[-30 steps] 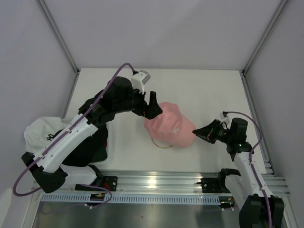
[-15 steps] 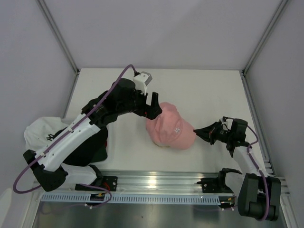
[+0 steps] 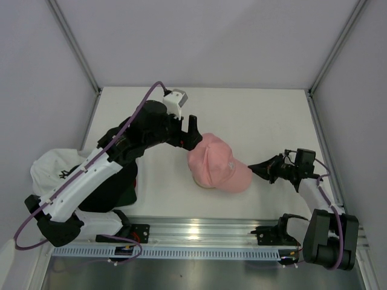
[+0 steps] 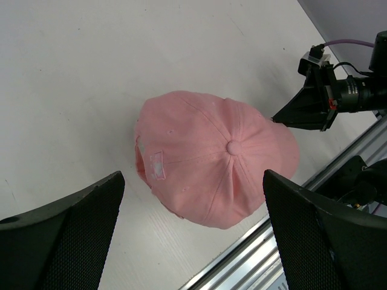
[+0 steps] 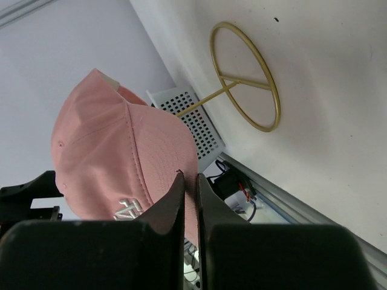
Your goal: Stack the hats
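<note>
A pink cap (image 3: 216,168) sits mid-table over the gold wire-ring stand (image 3: 204,186); I cannot tell if it rests on the stand. My right gripper (image 3: 256,167) is shut on the cap's brim (image 5: 160,172), its fingers (image 5: 172,199) pressed together on the fabric. My left gripper (image 3: 192,129) is open and empty, hovering above the cap's back; its fingers (image 4: 66,235) are clear of the cap (image 4: 211,169). A white cap (image 3: 51,168) and a black cap (image 3: 112,188) lie piled at the left edge.
The stand's ring base (image 5: 245,75) lies on the table beyond the cap. A white perforated piece (image 5: 193,121) and the metal rail (image 3: 199,229) run along the near edge. Grey walls close in the table. The right gripper shows in the left wrist view (image 4: 305,109).
The pink cap has shifted slightly toward the near right and turned, its brim still in the right gripper. The right arm turned its gripper nearly in place. The left gripper shifted slightly.
</note>
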Motion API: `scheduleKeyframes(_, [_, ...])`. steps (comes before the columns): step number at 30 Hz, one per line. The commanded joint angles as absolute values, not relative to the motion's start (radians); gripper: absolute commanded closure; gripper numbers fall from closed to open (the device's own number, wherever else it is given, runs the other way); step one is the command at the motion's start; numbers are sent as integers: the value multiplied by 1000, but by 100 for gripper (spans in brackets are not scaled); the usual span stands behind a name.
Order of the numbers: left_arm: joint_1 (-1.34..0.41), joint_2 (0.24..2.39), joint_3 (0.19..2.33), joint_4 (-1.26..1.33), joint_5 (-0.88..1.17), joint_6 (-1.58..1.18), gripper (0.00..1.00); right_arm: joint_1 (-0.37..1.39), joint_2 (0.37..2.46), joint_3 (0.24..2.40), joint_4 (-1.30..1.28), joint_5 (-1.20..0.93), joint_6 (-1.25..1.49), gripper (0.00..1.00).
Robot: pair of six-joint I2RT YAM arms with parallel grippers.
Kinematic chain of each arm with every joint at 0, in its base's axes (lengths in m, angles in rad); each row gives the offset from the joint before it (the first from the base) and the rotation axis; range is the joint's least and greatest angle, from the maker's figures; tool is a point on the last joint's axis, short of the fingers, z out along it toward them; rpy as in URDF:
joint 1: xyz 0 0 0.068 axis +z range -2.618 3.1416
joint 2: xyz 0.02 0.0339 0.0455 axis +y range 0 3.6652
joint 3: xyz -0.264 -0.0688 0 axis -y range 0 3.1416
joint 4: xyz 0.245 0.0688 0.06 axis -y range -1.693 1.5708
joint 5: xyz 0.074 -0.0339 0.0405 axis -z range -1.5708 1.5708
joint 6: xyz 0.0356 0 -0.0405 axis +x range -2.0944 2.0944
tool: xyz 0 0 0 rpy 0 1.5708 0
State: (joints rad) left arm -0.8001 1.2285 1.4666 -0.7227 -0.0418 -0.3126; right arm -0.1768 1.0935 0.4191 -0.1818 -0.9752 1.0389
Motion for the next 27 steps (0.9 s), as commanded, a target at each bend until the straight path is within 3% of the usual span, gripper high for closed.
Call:
scheduleKeyframes(1, [-805, 1210, 1473, -726, -66, -296, 1, -178, 1097, 436, -296, -919, 943, 99])
scheduleKeyframes(3, [-807, 1210, 1474, -727, -67, -296, 1, -176, 1112, 430, -302, -927, 919, 96])
scheduleKeyframes(6, [-805, 1204, 1471, -726, -78, -295, 0, -172, 1098, 538, -423, -876, 803, 79])
scheduleKeyframes(9, [-805, 1197, 1460, -732, -97, -296, 0, -172, 1075, 674, -608, -777, 672, 37])
scheduleKeyframes(11, [-805, 1195, 1459, -748, -132, -328, 0, -173, 1080, 739, -661, -752, 618, 24])
scheduleKeyframes(13, [-804, 1204, 1474, -814, -239, -383, 1, -178, 1088, 822, -724, -724, 563, 1])
scheduleKeyframes(16, [-772, 1204, 1506, -925, -330, -576, 0, -186, 1091, 894, -791, -655, 514, 0])
scheduleKeyframes(19, [-642, 1133, 1448, -982, -258, -741, 1, -192, 1086, 995, -851, -586, 464, 1])
scheduleKeyframes(23, [-523, 982, 1240, -818, -94, -714, 5, -195, 1077, 1120, -865, -587, 433, 1])
scheduleKeyframes(27, [-522, 1006, 1209, -831, -144, -678, 18, -192, 1071, 1163, -786, -688, 463, 1])
